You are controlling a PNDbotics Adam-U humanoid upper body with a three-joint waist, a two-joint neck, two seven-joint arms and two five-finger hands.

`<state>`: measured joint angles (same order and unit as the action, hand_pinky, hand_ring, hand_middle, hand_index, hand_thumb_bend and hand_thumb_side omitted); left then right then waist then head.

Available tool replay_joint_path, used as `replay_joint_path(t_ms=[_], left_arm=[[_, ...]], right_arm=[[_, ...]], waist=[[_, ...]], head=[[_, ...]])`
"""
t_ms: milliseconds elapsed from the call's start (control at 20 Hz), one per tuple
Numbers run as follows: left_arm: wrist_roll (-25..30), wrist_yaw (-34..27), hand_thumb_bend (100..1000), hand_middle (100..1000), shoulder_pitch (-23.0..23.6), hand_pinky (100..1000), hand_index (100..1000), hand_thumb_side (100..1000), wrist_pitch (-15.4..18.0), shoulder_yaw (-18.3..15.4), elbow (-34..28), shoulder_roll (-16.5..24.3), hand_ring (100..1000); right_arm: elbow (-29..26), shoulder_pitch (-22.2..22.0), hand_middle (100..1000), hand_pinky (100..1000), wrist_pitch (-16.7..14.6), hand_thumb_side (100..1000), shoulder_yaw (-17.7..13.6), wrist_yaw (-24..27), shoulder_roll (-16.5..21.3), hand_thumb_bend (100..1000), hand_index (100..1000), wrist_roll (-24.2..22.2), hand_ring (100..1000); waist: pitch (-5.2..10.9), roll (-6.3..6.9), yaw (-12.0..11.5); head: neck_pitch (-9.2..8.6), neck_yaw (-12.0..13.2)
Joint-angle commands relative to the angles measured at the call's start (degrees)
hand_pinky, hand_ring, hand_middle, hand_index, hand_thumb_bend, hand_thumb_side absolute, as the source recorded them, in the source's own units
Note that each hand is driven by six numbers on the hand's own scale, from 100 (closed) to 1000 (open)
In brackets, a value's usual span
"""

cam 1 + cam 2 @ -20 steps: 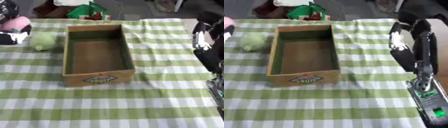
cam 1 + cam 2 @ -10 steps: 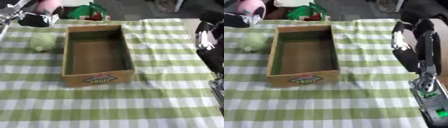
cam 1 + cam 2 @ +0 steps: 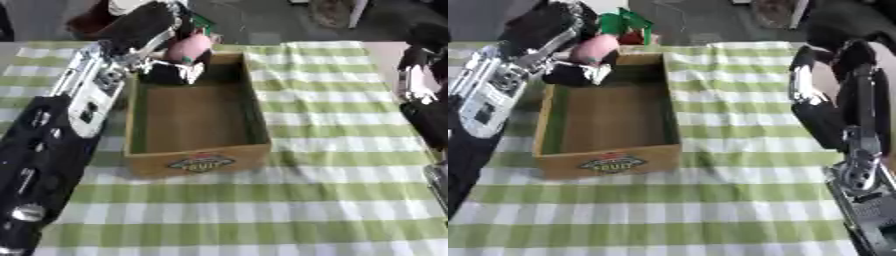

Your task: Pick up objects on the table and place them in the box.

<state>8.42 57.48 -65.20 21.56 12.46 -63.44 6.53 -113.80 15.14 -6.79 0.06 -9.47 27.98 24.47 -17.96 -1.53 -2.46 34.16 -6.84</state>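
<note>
- Two arms show: the left one reaches in from the lower left across the table (image 3: 350,220), the right one stands along the right edge.
- Left hand (image 3: 173,70) hangs over the far end of the box (image 3: 197,161), fingers curled round a pink object (image 3: 188,47).
- Pink object sits above the box's far rim, held in the hand, not yet down on the box floor.
- Box, open-topped wood with an oval label on its near wall, rests on the green-checked cloth; its inside shows nothing else.
- Right hand (image 3: 820,95) is raised beside the table's right side, well apart from the box; whether its fingers are open or curled I cannot tell.
- Green and red things (image 3: 627,26) lie beyond the box's far end.
</note>
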Motion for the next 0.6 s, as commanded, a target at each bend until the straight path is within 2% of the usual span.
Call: replay_joint_path(t_ms=[50,250,500,550,600], left_arm=[[-0.43,3.19,100,308,-0.55,100,313,289,-0.1,-0.67,0.52,-1.72,344],[0.25,6.99,100,321,-0.03,100,326,281,0.91,0.04,2.32,-2.98,355],[-0.97,11.63,100,321,0.24,100,326,281,1.95,-0.59,3.34,-3.86,355],[-1.36,12.45,100,388,0.31,155,383,254,2.11,-0.69,3.57,-3.96,410],[-1.29,13.26,100,578,0.83,331,631,167,2.13,-0.23,4.24,-3.58,556]], right_arm=[[-0.79,0.56,730,757,-0.16,488,-0.2,0.32,1.22,100,803,-0.14,788],[-0.79,0.7,730,757,-0.17,488,-0.11,0.35,1.15,100,803,-0.26,788],[-0.79,0.72,730,757,-0.17,488,-0.11,0.37,1.12,100,803,-0.31,788],[-0.79,0.72,730,757,-0.17,488,-0.12,0.37,1.12,100,802,-0.31,788],[-0.79,0.72,730,757,-0.17,487,-0.1,0.35,1.15,100,802,-0.33,787]], waist=[[0.95,-0.12,0.18],[0.72,-0.1,0.37],[0.68,-0.13,0.38],[0.65,-0.12,0.4],[0.45,0.08,0.57]], head=[[-0.98,0.52],[-1.32,0.82],[-1.37,0.85],[-1.41,0.87],[-1.65,1.03]])
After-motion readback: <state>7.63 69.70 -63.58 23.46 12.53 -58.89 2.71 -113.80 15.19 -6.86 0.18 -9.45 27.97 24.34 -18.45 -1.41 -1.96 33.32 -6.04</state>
